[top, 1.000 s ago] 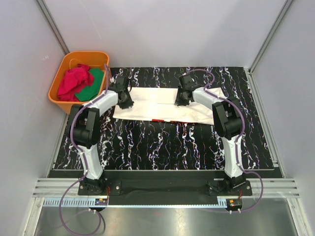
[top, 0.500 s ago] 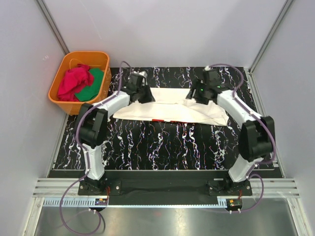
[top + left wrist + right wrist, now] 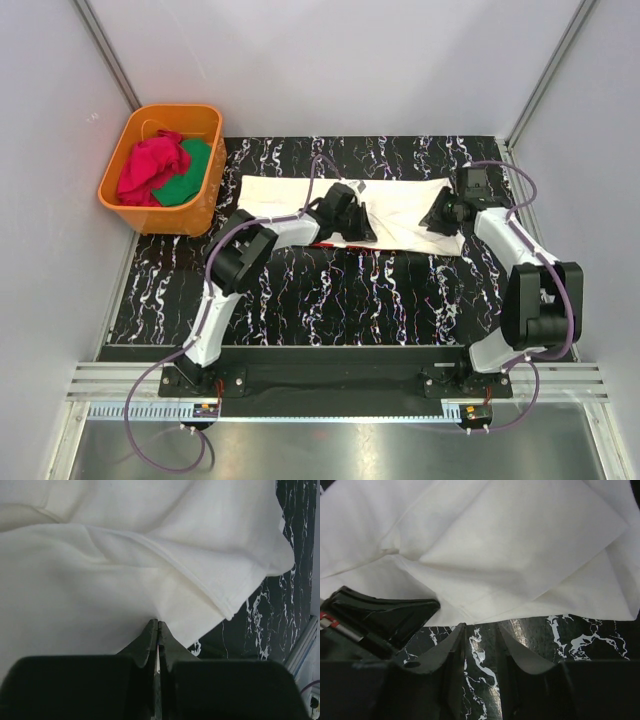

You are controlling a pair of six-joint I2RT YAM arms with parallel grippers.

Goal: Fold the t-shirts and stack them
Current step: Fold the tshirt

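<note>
The cream-white t-shirt (image 3: 290, 200) lies in a folded band across the far part of the table. It fills the left wrist view (image 3: 125, 570) and the top of the right wrist view (image 3: 510, 545). My left gripper (image 3: 362, 230) sits on the shirt's near edge at mid-table. Its jaws (image 3: 158, 625) are shut with a sliver of cream cloth between them. My right gripper (image 3: 432, 222) is at the shirt's right end. It (image 3: 480, 627) is open over bare marble, with the cloth edge just past its tips. A red cloth (image 3: 152, 168) lies in the tub, and no script shows on it.
The orange tub (image 3: 120, 205) stands at the far left corner and also holds a green cloth (image 3: 188, 175). The black marbled table top (image 3: 340, 300) shows in front of the shirt. A black part of the left arm (image 3: 380, 615) shows at the left of the right wrist view.
The left gripper moved right and nearer across the shirt, and the right gripper moved out to the right end. The raised far edge now lies flat. The right gripper is off the cloth.
</note>
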